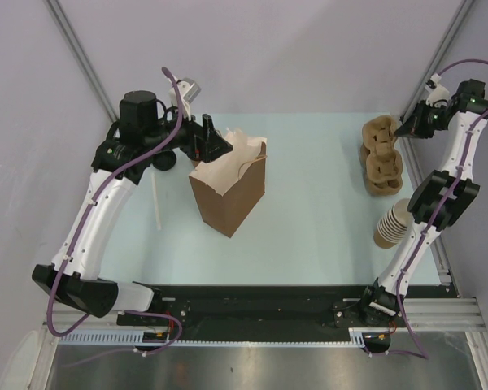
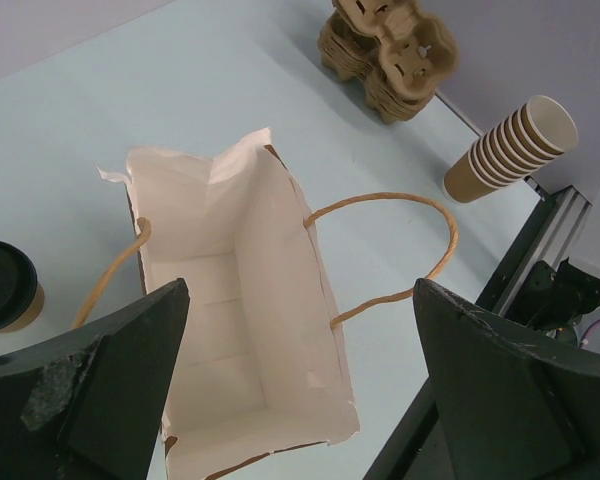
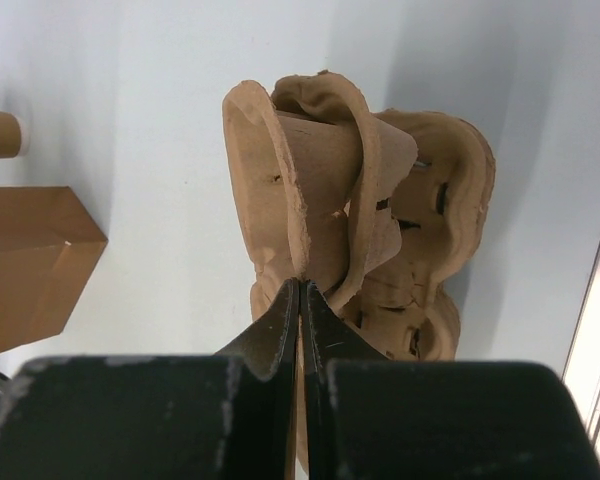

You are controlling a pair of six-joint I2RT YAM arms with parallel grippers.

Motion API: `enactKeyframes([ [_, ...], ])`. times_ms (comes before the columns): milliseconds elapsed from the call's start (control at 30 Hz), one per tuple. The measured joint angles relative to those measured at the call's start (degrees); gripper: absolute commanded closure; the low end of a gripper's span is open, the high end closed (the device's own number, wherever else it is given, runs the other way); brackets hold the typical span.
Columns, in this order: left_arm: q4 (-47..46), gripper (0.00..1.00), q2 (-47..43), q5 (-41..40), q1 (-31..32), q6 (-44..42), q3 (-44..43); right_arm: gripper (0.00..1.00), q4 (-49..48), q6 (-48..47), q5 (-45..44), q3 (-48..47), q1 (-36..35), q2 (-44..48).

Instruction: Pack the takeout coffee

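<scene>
On the pale blue tabletop (image 1: 309, 236), far-left part: takeout coffee (image 2: 2, 285), one item. It is a kraft cup with a black lid, upright, outside the paper bag (image 2: 230, 300) and just beside it, near one handle. The left edge of the left wrist view cuts it off. In the top view the left arm covers that spot, and the cup cannot be picked out with certainty.

Paper bag: one, brown outside, white inside, upright, mouth open, far rim crumpled. It has two twisted paper handles, splayed to either side.

Left pincer (image 2: 300, 295): one, hovering over the bag's mouth, fingers spread wide, holding nothing.

Open room: a broad bare stretch of tabletop between the bag and the right-hand items. A narrower strip lies between the bag and the near black rail (image 1: 252, 305).

Pulp cup carriers (image 1: 382, 158): one nested stack, far right, close to the tabletop's right edge. The number of layers is not readable.

Right pincer (image 3: 300, 290): one, fingers closed together, tips at the stack's far right rim. Whether they touch it cannot be told.

Lidless paper cups (image 2: 510, 150): one nested stack by the right edge, nearer than the carriers. The rims are too tightly packed to count surely, and the right arm partly covers the stack in the top view.

Thin white stick (image 1: 157, 203): one, lying flat, left of the bag and apart from it.
</scene>
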State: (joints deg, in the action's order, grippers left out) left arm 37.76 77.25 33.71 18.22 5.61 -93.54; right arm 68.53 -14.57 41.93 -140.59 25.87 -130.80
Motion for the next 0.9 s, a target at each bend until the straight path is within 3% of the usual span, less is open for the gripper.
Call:
enactKeyframes([
  [333,0.31,0.0,0.31,0.02,0.0,-2.8,-1.27,1.0,0.0,0.13,7.28,0.0,0.37,1.49],
  [600,1.2,0.05,3.54,0.7,0.63,-5.75,-14.69,1.0,-3.65,6.05,21.31,1.53,0.09,11.21],
  [767,-0.44,0.11,4.81,1.66,3.87,-5.18,-20.28,1.0,-14.43,17.0,31.17,8.2,-0.83,20.74],
  [900,-1.33,0.13,7.34,1.97,8.17,-4.17,-24.7,1.0,-32.41,32.17,36.92,23.23,-2.8,31.61],
])
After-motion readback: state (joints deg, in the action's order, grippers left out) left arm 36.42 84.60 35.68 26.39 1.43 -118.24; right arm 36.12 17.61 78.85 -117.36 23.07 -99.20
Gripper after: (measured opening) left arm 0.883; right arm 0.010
